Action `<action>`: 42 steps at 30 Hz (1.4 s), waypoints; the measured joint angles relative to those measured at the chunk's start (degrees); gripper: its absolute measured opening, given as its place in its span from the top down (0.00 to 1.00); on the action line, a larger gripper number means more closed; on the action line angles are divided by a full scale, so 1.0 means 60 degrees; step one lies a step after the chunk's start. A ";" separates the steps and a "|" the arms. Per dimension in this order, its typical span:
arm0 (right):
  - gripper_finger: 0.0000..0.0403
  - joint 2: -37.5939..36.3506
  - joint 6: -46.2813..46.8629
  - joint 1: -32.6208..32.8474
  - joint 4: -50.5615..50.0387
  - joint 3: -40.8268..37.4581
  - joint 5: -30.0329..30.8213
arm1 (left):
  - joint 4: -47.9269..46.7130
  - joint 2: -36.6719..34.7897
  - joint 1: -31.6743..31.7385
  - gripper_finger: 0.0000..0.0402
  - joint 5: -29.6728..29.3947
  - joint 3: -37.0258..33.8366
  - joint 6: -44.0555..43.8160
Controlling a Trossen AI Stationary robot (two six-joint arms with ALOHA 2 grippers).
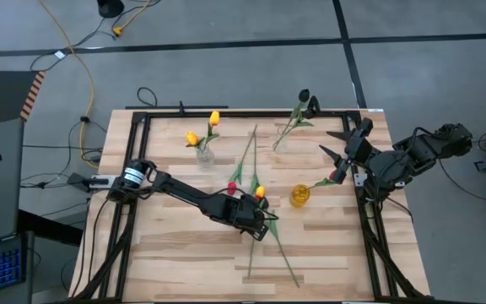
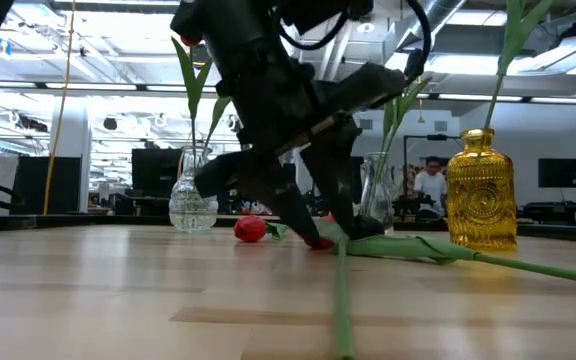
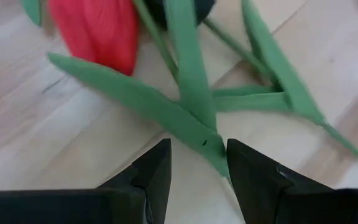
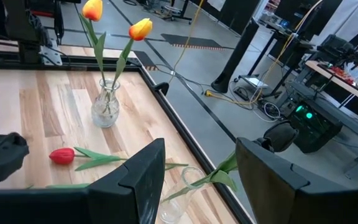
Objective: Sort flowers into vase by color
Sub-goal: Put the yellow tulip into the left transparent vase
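Several tulips lie flat on the wooden table (image 1: 184,253), their green stems crossing. My left gripper (image 3: 197,168) is down at the table, open. Its fingers stand on either side of a green stem (image 3: 213,146) where the leaves branch off. A red tulip head (image 3: 95,31) lies just beyond them. Another red head (image 1: 231,187) and a yellow-orange head (image 1: 260,192) lie beside my left gripper (image 1: 260,221). A clear vase (image 1: 205,154) holds two yellow tulips. A second clear vase (image 1: 281,142) holds a dark tulip. My right gripper (image 1: 337,145) hangs open above the table's right edge.
An amber glass vase (image 1: 299,195) with a green stem in it stands right of my left gripper. Long stems (image 1: 281,257) run toward the near edge. A black frame (image 1: 369,219) borders the table. Bare wood lies at the near left.
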 joint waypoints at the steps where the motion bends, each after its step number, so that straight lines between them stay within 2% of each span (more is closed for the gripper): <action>1: 0.45 0.0000 0.0000 0.0000 0.0002 0.0000 -0.0003 | 0.0091 0.0101 -0.0001 0.65 -0.0006 0.0000 -0.0006; 12: 0.45 0.0004 0.0000 -0.0004 0.0004 0.0000 -0.0003 | 0.0278 0.0286 0.0032 0.67 0.0110 0.0018 -0.0042; 15: 0.45 0.0004 -0.0004 -0.0003 0.0005 0.0000 -0.0003 | 0.0274 0.0286 0.0028 0.73 0.0155 0.0015 -0.0042; 22: 0.45 -0.0149 -0.0029 -0.0007 -0.0015 0.0003 0.0000 | 0.0133 0.0233 0.0032 0.97 0.0136 0.0000 -0.0020; 29: 0.45 -0.0672 0.0007 -0.0011 -0.0022 0.0004 -0.0001 | 0.0031 -0.0351 0.0017 0.99 0.0159 -0.0007 0.0576; 33: 0.45 -0.0892 0.0010 -0.0011 -0.0022 0.0004 0.0000 | -0.0072 -0.1067 0.0015 0.99 -0.0414 -0.0007 0.1506; 42: 0.45 -0.1002 0.0026 -0.0011 -0.0022 0.0004 0.0000 | -0.1086 -0.3315 0.0207 0.99 -0.2831 -0.0007 0.3722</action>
